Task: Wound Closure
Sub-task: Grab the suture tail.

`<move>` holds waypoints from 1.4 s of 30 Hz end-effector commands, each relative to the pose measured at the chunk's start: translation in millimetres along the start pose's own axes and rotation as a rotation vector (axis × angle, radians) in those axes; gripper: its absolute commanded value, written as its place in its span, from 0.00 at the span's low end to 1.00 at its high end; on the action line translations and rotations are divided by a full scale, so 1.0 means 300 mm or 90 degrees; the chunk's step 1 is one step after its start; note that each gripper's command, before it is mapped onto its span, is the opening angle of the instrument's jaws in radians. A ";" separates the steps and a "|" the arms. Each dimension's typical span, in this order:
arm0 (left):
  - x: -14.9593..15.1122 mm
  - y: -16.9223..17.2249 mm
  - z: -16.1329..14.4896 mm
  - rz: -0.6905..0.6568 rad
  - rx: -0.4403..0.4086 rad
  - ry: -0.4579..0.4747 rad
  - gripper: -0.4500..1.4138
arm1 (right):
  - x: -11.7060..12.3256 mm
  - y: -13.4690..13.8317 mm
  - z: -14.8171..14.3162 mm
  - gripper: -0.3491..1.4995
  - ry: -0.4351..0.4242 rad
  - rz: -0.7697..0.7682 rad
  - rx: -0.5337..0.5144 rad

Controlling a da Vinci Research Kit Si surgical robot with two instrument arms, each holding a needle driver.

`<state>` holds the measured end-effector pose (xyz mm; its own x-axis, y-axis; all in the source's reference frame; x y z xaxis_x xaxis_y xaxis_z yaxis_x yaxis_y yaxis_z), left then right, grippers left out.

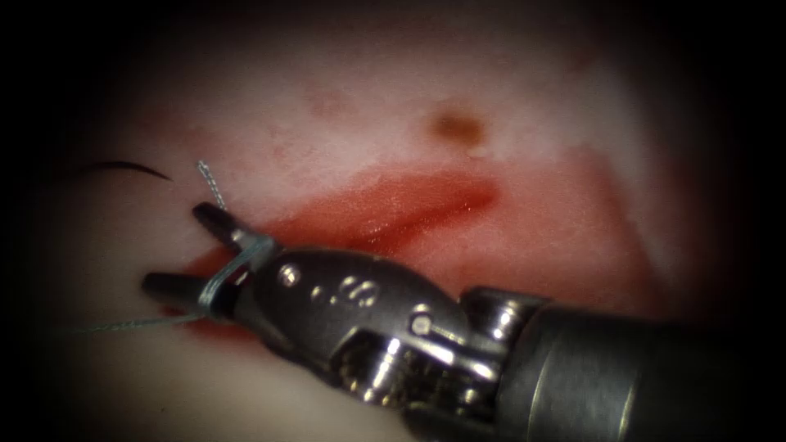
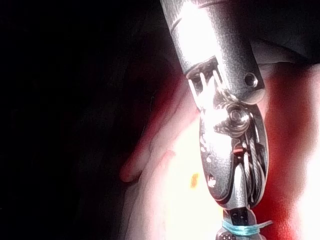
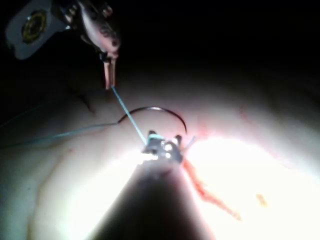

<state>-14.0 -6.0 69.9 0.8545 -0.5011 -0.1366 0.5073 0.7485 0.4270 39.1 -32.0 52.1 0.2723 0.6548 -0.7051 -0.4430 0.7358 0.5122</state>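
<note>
The needle [image 1: 123,169] lies free on the tissue [image 1: 344,123] left of the cut [image 1: 409,209], its far end lost in shadow. Thread [image 1: 233,266] is looped around the right tool [image 1: 176,250], whose jaws stand wide and grip nothing. In the right wrist view, the left tool [image 3: 108,80] is closed on the taut thread.

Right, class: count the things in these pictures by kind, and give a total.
Tools: 2 (left tool shut on the thread; right tool open, thread looped round its jaws, gripping nothing)
Needle: 1 (held by neither tool, on the tissue left of the cut)
Thread: 1
Tissue: 1
Cut: 1
Total: 6
</note>
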 end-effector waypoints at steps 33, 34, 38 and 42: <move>-0.004 0.001 0.002 -0.007 0.002 0.011 0.00 | -0.0029 0.0006 0.0051 0.43 -0.005 -0.020 -0.012; -0.003 0.001 0.001 -0.006 0.000 0.007 0.00 | -0.0029 0.0006 0.0051 0.43 -0.005 -0.020 -0.012; -0.003 0.001 -0.001 -0.005 -0.001 0.003 0.00 | -0.0029 0.0006 0.0051 0.43 -0.005 -0.020 -0.012; -0.003 0.001 -0.003 -0.006 -0.004 -0.003 0.00 | -0.0030 0.0005 0.0052 0.43 -0.006 -0.020 -0.012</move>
<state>-14.3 -6.1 69.5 0.8503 -0.5072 -0.1406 0.5145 0.7446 0.4252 38.9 -32.9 54.0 0.2994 0.6342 -0.7128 -0.4518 0.7523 0.4795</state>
